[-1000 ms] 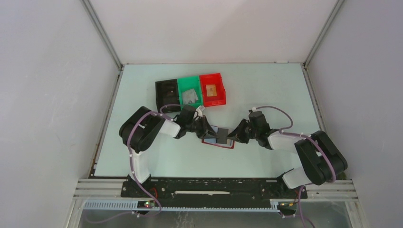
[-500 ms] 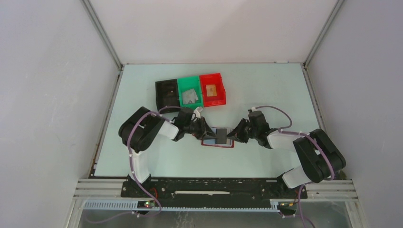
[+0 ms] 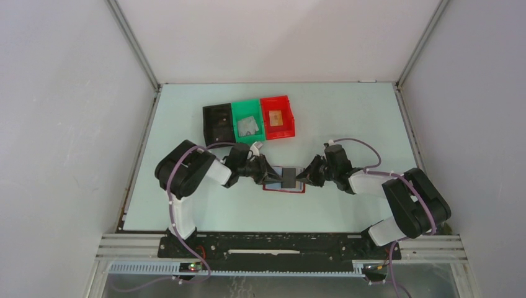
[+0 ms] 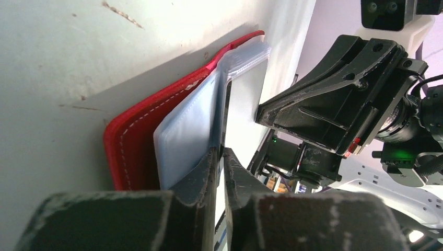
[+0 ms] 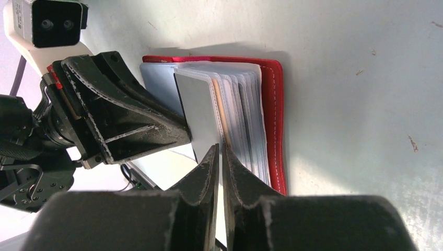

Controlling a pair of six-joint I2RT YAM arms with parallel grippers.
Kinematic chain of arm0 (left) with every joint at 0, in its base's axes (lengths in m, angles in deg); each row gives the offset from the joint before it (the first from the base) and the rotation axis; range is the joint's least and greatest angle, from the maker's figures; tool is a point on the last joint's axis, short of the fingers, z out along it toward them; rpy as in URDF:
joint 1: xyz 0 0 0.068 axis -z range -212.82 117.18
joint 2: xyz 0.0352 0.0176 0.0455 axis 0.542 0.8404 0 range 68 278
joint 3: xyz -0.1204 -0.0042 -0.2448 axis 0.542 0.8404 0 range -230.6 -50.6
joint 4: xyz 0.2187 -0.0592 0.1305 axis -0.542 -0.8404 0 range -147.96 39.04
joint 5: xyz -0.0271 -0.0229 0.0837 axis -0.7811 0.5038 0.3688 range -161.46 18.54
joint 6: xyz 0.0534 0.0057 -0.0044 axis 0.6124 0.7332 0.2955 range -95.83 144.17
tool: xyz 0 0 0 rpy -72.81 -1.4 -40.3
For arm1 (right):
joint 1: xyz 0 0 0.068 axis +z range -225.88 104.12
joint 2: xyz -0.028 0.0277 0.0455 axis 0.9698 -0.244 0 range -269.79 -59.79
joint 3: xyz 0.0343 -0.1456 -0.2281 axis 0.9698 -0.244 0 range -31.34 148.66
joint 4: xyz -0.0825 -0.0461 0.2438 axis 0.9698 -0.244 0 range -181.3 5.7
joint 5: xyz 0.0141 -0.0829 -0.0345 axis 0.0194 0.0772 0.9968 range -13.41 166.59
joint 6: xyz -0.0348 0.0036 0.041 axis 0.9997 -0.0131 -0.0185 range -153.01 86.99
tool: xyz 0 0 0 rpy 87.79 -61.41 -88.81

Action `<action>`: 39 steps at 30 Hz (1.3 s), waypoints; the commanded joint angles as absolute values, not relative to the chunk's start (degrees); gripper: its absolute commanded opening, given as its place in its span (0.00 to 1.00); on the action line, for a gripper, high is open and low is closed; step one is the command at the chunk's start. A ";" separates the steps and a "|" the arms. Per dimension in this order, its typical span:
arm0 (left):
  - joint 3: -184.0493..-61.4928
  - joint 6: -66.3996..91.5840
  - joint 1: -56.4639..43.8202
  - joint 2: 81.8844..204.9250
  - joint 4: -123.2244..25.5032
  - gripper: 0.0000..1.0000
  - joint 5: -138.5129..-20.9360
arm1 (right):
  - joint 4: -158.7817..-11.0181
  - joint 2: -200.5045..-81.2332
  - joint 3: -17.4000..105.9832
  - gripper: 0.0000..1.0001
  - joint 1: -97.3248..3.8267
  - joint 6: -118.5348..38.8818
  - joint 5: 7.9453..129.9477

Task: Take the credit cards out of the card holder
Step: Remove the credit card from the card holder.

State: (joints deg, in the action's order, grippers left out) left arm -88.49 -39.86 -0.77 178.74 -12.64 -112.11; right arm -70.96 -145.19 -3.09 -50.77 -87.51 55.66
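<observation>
The card holder [image 3: 283, 188] lies open on the table, dark red, with clear plastic sleeves [image 5: 244, 112] fanned up from it. One sleeve page holding a grey card [image 5: 200, 107] lies nearly flat between my two grippers. My left gripper [image 4: 220, 154] is shut on that page's thin edge from the left, beside a light blue card [image 4: 183, 133]. The right gripper [image 5: 220, 150] is shut on the same page from the opposite side. I cannot tell whether either pinches the card itself or only the plastic. The holder's red cover [image 4: 130, 141] stays flat.
Three small bins stand in a row behind the holder: black [image 3: 218, 138], green [image 3: 239, 112] with a grey card [image 3: 248, 126] in it, and red [image 3: 288, 121] with a tan card [image 3: 276, 117]. White enclosure walls [image 3: 74, 124] close in the table's sides and back.
My left wrist has shifted slightly left and the holder has straightened a little on the table. The nearly flat page stays pinched between both grippers.
</observation>
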 commanded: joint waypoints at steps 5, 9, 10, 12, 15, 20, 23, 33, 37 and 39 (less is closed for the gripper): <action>-87.31 -41.36 -1.51 178.75 -8.43 0.00 -112.45 | -77.09 -147.68 -4.18 0.15 -51.17 -85.28 61.46; -86.07 -41.14 -2.24 178.14 -8.17 0.00 -111.99 | -77.43 -147.68 -4.18 0.15 -51.22 -85.15 61.64; -85.76 -41.02 -2.43 178.01 -8.16 0.00 -111.86 | -77.56 -147.68 -4.18 0.15 -51.28 -85.11 61.72; -85.19 -40.69 -2.83 177.87 -8.16 0.00 -111.72 | -77.83 -147.68 -4.19 0.14 -51.35 -84.92 61.81; -84.32 -40.55 -3.26 177.54 -8.16 0.00 -111.59 | -78.23 -147.76 -4.18 0.14 -51.52 -84.77 62.15; -82.99 -40.42 -3.76 177.12 -7.52 0.00 -111.58 | -78.31 -147.90 -4.18 0.14 -51.77 -84.60 62.09; -81.89 -40.19 -4.43 176.54 -7.28 0.00 -111.37 | -78.40 -147.77 -4.23 0.14 -51.88 -84.48 62.13; -82.99 -42.82 -4.87 178.15 -2.20 0.34 -113.79 | -78.19 -147.68 -4.27 0.14 -51.88 -84.57 61.95; -83.34 -43.77 -4.72 178.77 -1.17 0.44 -114.08 | -78.24 -147.76 -4.27 0.14 -51.86 -84.60 62.00; -83.66 -44.25 -4.47 179.25 -0.43 0.45 -114.09 | -78.09 -147.85 -4.27 0.14 -51.88 -84.70 61.92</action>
State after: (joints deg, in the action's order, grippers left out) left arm -82.66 -43.36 -4.42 178.15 -3.02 -113.77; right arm -70.92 -145.41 -3.09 -51.10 -87.47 55.29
